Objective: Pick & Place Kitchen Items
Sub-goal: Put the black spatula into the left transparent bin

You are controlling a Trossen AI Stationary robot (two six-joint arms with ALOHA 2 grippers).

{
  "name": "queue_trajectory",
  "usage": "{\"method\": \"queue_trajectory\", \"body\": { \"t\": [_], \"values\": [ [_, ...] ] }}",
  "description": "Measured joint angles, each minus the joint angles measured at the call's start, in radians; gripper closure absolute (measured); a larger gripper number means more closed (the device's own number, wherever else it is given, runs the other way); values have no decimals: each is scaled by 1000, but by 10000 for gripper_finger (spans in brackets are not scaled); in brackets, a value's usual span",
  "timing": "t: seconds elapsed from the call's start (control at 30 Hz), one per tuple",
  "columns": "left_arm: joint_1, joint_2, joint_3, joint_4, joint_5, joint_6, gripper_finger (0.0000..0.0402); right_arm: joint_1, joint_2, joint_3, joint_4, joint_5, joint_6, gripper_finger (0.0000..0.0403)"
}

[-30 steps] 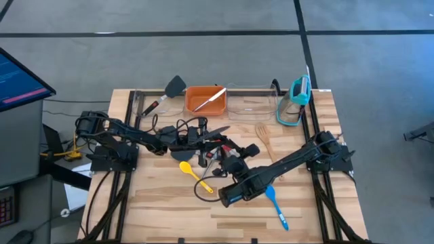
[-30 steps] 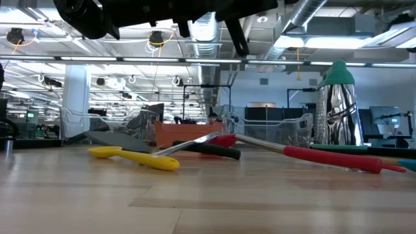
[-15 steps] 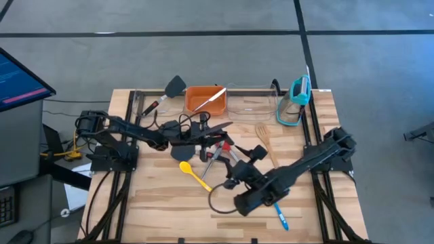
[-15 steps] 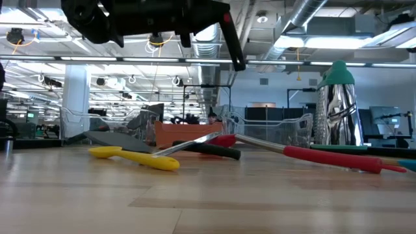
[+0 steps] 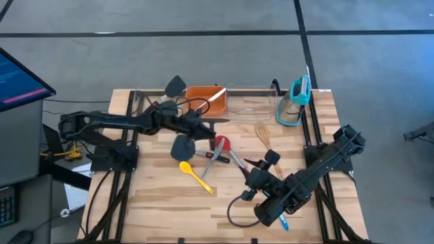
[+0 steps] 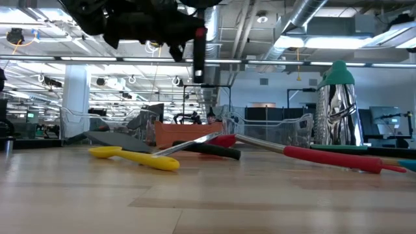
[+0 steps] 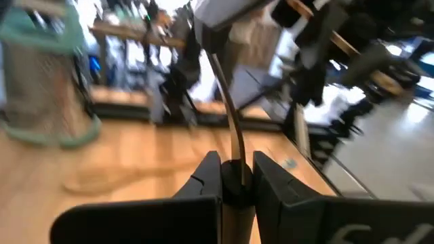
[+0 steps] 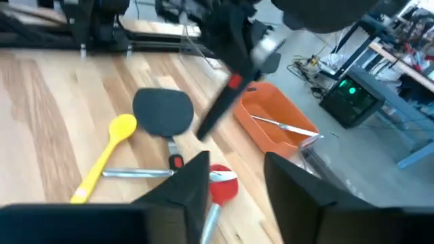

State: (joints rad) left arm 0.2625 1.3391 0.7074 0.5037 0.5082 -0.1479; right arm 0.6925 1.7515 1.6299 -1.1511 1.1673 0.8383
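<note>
My left gripper (image 5: 198, 122) is shut on a black utensil with a red mark (image 8: 220, 102), held in the air just in front of the orange bin (image 5: 196, 91). My right gripper (image 5: 261, 163) is open and empty over the table's middle right. On the table lie a black spatula (image 5: 183, 146), a yellow spoon (image 5: 193, 175), a red spoon (image 5: 220, 144), a wooden fork (image 5: 263, 135) and a blue spoon (image 5: 281, 218), which is partly under my right arm. Another black spatula (image 5: 175, 87) lies at the far edge. My left gripper pinches the utensil's thin shaft (image 7: 234, 169) between its two fingers, which lie across it. The utensil is lifted clear of the table. Its black bar (image 6: 198, 62) hangs nearly upright below the gripper in the low view.
A metal utensil (image 5: 210, 99) lies in the orange bin. A clear bin (image 5: 251, 102) and a teal-topped grater (image 5: 296, 100) stand at the far right. The table's near left part is bare wood (image 5: 163, 210).
My left gripper has come down a little and gone toward the far edge and the orange bin with the black utensil, which has swung from slanted to nearly upright. My right arm has drawn back toward the table's near right, uncovering the red spoon and the black spatula.
</note>
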Motion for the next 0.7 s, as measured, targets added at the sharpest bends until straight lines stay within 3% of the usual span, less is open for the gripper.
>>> {"method": "queue_trajectory", "body": {
  "t": [0.13, 0.37, 0.53, 0.7],
  "values": [
    [7, -84, 0, -203, 85, -7, 389, 8, 21, 0, -26, 0, -29, 316],
    [-56, -122, 0, -405, 86, -49, 389, -47, 36, -2, 46, 25, -105, 330],
    [-123, -122, 0, -424, 56, -69, 389, -110, 34, 0, 112, 14, -142, 314],
    [-162, -122, 0, -445, 8, -65, 390, -161, 34, 0, 192, -55, -264, 265]
  ]
}}
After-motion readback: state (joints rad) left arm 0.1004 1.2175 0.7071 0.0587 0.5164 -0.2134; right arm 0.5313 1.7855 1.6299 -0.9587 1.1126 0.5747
